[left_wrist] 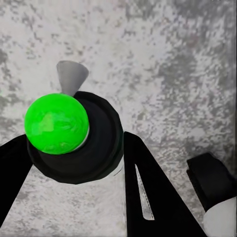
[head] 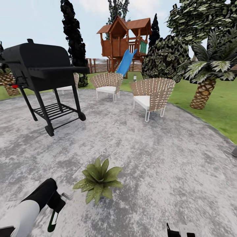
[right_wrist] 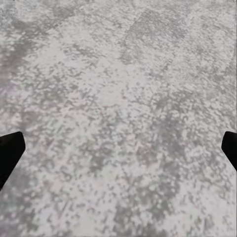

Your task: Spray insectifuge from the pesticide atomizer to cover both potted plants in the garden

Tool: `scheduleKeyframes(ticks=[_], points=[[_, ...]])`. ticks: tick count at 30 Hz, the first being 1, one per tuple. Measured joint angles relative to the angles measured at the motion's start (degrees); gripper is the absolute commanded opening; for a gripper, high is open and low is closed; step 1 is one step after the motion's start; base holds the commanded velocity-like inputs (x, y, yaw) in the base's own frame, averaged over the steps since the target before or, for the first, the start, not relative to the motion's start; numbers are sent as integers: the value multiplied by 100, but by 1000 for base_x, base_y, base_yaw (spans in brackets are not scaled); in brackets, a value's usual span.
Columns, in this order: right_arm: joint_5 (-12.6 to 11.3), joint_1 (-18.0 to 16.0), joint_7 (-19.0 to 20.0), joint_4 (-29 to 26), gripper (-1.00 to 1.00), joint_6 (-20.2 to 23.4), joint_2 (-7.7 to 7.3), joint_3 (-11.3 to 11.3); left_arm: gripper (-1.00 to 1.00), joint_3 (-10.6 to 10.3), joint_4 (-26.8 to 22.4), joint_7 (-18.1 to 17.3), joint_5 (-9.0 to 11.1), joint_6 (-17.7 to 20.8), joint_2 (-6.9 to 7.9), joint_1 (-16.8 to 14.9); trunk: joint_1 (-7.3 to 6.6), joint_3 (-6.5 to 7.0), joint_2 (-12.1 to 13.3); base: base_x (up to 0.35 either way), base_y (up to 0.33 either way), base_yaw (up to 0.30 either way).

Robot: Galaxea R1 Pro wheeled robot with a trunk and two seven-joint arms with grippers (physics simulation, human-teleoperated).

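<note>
My left gripper is shut on the pesticide atomizer, a dark bottle with a white label, held low at the front left. In the left wrist view the atomizer shows a bright green top and a grey nozzle, with black fingers on both sides of it. One potted plant, a rosette of pointed green leaves, stands on the grey patio just to the right of the atomizer's nozzle. My right gripper hangs open over bare paving, its tips at the lower edge of the head view.
A black wheeled grill stands at the back left. Three wicker chairs sit at the far side of the patio. A palm and lawn lie to the right. A playhouse with a blue slide is behind.
</note>
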Motion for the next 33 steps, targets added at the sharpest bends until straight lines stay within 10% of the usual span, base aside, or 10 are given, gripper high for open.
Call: scheduleKeyframes(ticks=[9,33], points=[[1,0,0,0,100,2,0,1,-100,693,6,666,34,3,-252,0,0,0,0,0,0,192],[1,-1,-6,0,100,-2,0,2,-100,737,17,706,34,-19,-318,3,-1,0,0,48,-232,154]])
